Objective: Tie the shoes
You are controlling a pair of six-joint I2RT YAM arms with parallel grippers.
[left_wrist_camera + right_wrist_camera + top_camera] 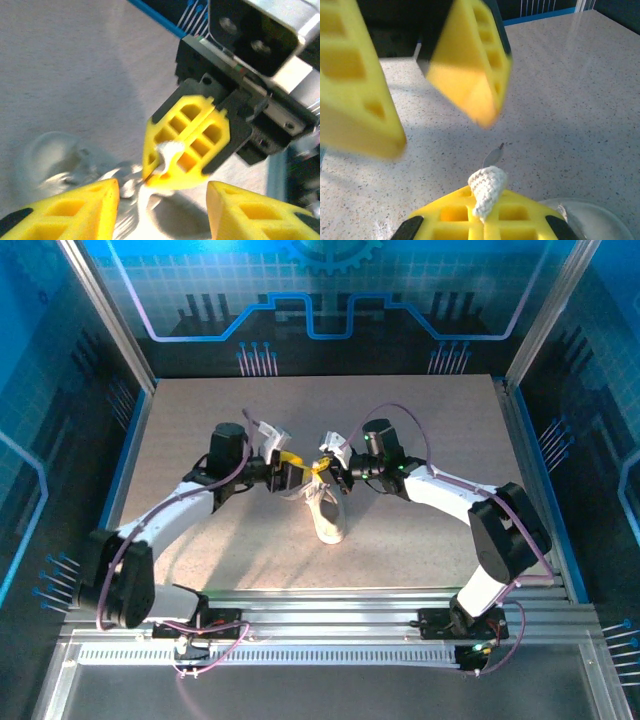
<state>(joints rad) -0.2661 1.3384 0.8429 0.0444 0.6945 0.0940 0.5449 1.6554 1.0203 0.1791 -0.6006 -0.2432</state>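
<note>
Wrist views: right pincer (156, 170) pinching the white lace (486, 189) end, left pincer (437, 132) spread just beside it. Top view adds: sneaker (327, 518) at table (430, 530) centre, pincers meeting over its far end.

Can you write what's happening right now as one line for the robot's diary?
left gripper: open | right gripper: shut on lace | shoe: on table, below both

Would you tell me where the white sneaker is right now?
In the top view, the sneaker lies at the middle of the table, just nearer the arm bases than the left gripper and right gripper.
</note>
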